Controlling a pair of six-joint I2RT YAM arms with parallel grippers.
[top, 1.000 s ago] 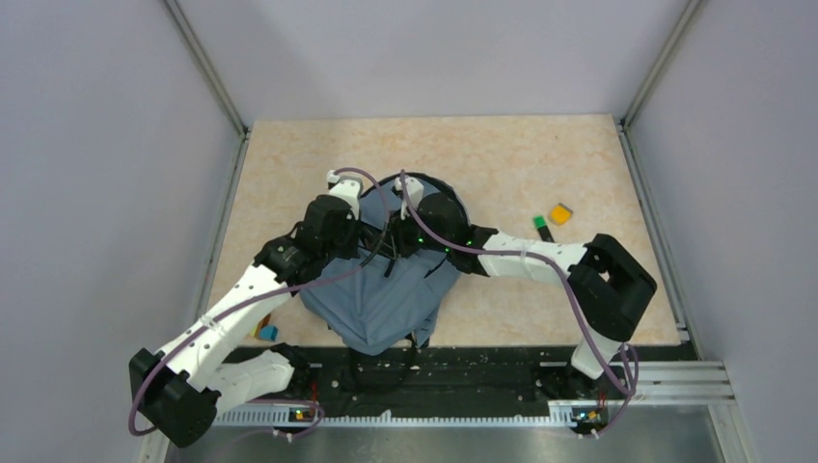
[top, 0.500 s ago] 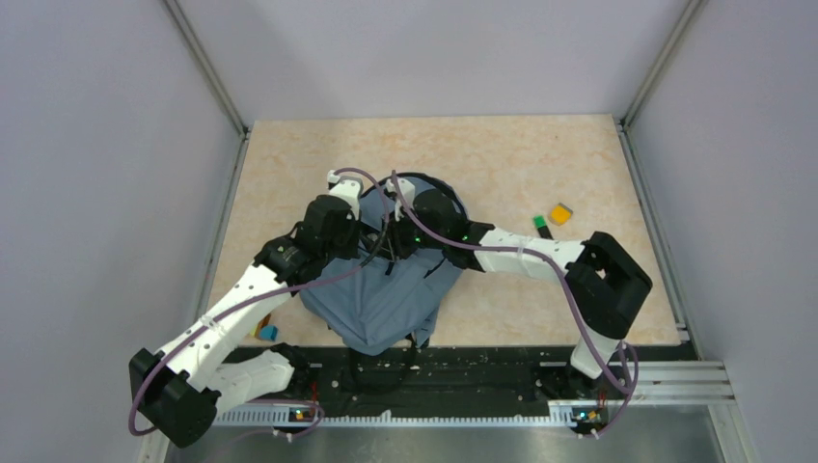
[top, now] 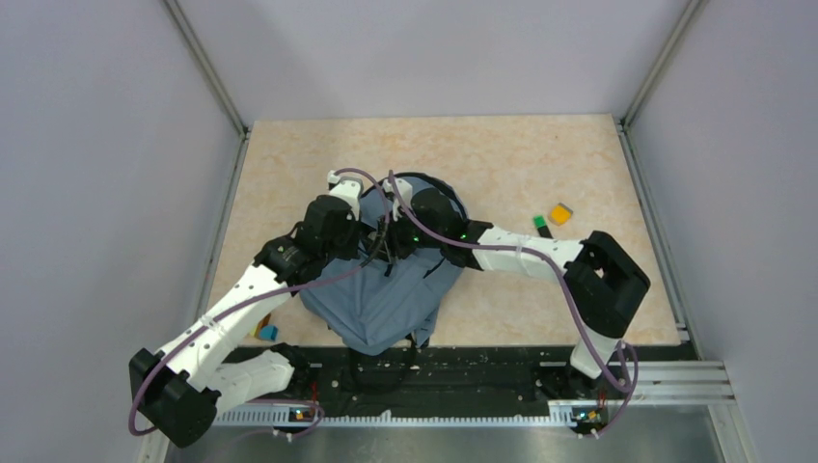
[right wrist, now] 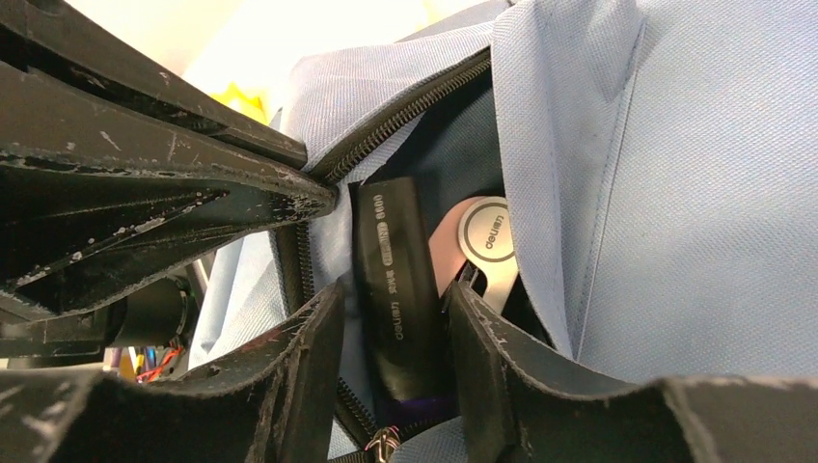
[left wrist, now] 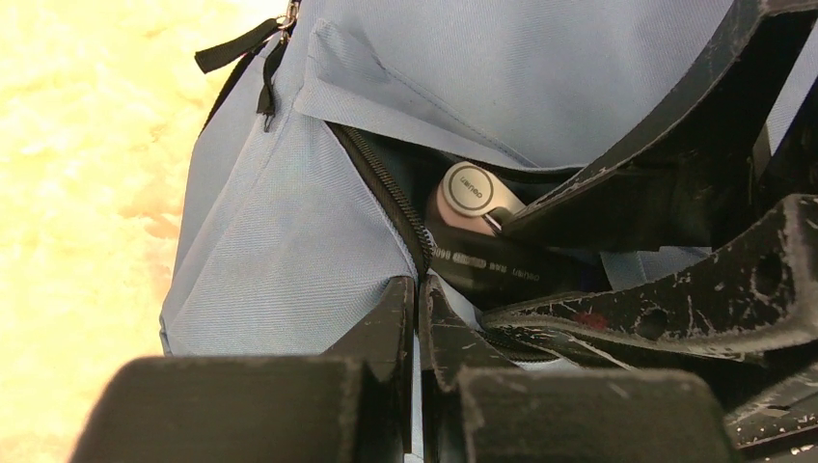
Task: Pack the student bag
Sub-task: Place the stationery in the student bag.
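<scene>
The grey-blue student bag [top: 386,301] lies at the near middle of the table with its zipper opening [left wrist: 386,193] spread. My left gripper [top: 369,236] is shut on the zipper edge of the bag [left wrist: 420,289] and holds the opening apart. My right gripper [top: 394,241] reaches into the opening. Its fingers [right wrist: 395,299] are open round a black and pink stapler [right wrist: 391,260], which sits partly inside the bag. The stapler [left wrist: 470,193] also shows in the left wrist view, between the bag's flap and the right gripper's fingers [left wrist: 675,174].
An orange block [top: 560,213] and a small green and black item [top: 542,228] lie on the table right of the bag. Yellow and blue blocks [top: 265,331] lie under the left arm near the front edge. Walls enclose the table on three sides.
My right gripper has shifted slightly in the bag's opening, by the stapler. The left gripper and the bag have stayed put.
</scene>
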